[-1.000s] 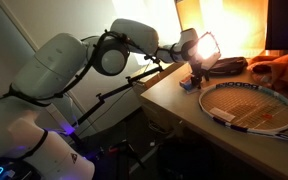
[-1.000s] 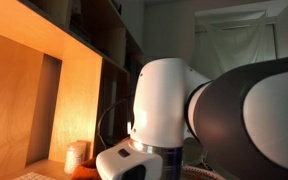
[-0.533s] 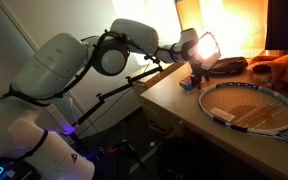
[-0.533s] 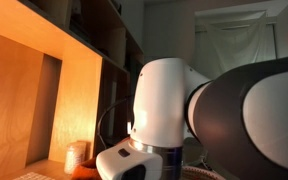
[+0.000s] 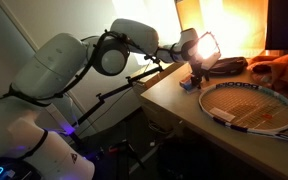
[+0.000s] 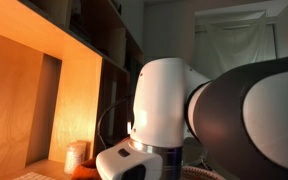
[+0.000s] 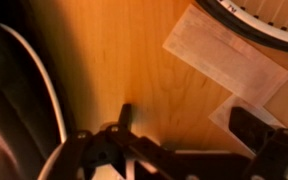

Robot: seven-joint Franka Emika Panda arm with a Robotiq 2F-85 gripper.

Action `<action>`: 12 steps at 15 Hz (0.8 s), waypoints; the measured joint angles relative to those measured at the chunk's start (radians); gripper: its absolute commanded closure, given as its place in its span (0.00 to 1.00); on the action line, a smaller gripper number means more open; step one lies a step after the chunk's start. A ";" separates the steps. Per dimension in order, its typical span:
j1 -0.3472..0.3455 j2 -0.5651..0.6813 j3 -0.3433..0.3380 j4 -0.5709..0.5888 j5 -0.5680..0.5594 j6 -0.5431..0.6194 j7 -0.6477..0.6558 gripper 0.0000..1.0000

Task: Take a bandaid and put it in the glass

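In the wrist view a pale, flat, wrapped bandaid (image 7: pixel 224 55) lies on the wooden tabletop (image 7: pixel 134 60), just ahead of my gripper (image 7: pixel 187 120). A second pale strip (image 7: pixel 232 108) lies closer, with one corner beside the right finger (image 7: pixel 250 127). The jaws stand wide apart with only bare wood between them. In an exterior view the gripper (image 5: pixel 196 72) hangs just above the table's near left corner, in strong glare. The glass is on the table by the shelf.
A tennis racket (image 5: pixel 249 105) lies on the table to the right, and its rim (image 7: pixel 269 20) shows past the bandaid. A small blue box (image 5: pixel 187 86) sits under the gripper. Dark cables (image 7: pixel 24 90) run along the left. The robot's arm (image 6: pixel 214 120) blocks most of an exterior view.
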 measured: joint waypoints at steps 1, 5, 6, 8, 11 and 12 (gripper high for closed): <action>0.000 0.000 0.000 0.000 0.000 0.000 0.000 0.00; 0.002 0.000 0.000 -0.001 -0.001 0.001 0.000 0.00; 0.004 0.000 0.000 -0.002 -0.003 0.007 0.000 0.00; 0.010 -0.002 0.000 -0.013 -0.016 0.025 0.001 0.00; 0.012 -0.018 -0.001 -0.055 -0.035 0.071 0.005 0.00; 0.012 -0.025 -0.003 -0.073 -0.040 0.090 0.011 0.00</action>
